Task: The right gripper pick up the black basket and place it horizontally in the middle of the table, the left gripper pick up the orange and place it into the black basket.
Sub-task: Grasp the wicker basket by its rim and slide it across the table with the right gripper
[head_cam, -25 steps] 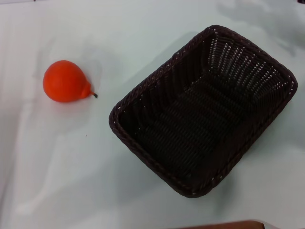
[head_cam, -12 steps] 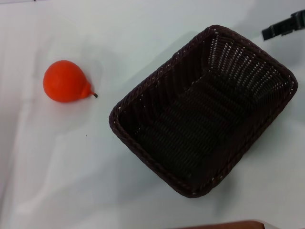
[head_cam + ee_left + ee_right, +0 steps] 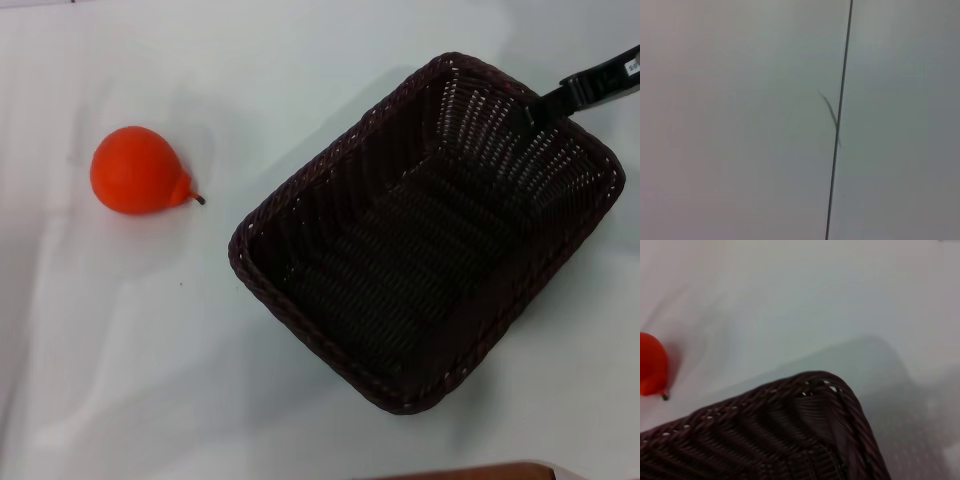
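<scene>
The black basket [image 3: 425, 235] lies at an angle on the white table [image 3: 150, 350], right of the middle, open side up and empty. Its rim and one corner also show in the lower part of the right wrist view [image 3: 805, 435]. The orange [image 3: 138, 171] lies on the table to the basket's left, stem towards the basket; it also shows at the edge of the right wrist view [image 3: 651, 365]. My right gripper [image 3: 540, 103] reaches in from the far right, its tip over the basket's far right rim. My left gripper is out of view.
The left wrist view shows only a plain pale surface crossed by a thin dark line [image 3: 839, 120]. A brown edge [image 3: 470, 472] shows at the table's near side.
My right gripper has come into view from the far right and moved left, down to the basket's far rim. The basket and the orange have not moved.
</scene>
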Tool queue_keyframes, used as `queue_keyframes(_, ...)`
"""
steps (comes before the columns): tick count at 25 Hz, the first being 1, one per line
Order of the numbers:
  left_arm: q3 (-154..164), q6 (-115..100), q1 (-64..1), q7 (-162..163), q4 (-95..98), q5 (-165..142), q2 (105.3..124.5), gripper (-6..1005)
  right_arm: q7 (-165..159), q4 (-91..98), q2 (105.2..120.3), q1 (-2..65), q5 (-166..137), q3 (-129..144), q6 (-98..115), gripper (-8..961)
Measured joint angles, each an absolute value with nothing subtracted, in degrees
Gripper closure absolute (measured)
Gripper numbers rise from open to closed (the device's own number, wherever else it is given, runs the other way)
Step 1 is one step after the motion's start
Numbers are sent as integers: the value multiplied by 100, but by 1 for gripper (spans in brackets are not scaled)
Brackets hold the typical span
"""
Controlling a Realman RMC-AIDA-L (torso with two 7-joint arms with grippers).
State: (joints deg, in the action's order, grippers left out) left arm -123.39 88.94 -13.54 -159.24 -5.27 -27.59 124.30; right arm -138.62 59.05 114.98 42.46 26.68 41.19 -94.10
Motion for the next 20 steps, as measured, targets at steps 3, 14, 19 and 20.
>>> queue_keyframes(3, -12340, 8894, -1354, -15918, -527, -2759, 12429, 96, -13940, 5810, 11531, 4251, 2517, 4194, -9201, 269)
queue_keyframes(14, -12340, 8891, -1322, -15916, -525, -2759, 12427, 95, -13831, 5723, 11650, 4263, 2532, 4211, -9129, 476)
queue_keyframes(19, -12340, 8892, -1311, -15951, -546, -2759, 12413, 95, -13867, 5671, 11678, 4254, 2533, 4189, -9129, 698)
queue_keyframes(20, -12340, 8892, -1309, -15954, -568, -2759, 12412, 95, -13892, 5671, 11692, 4242, 2533, 4152, -9118, 723)
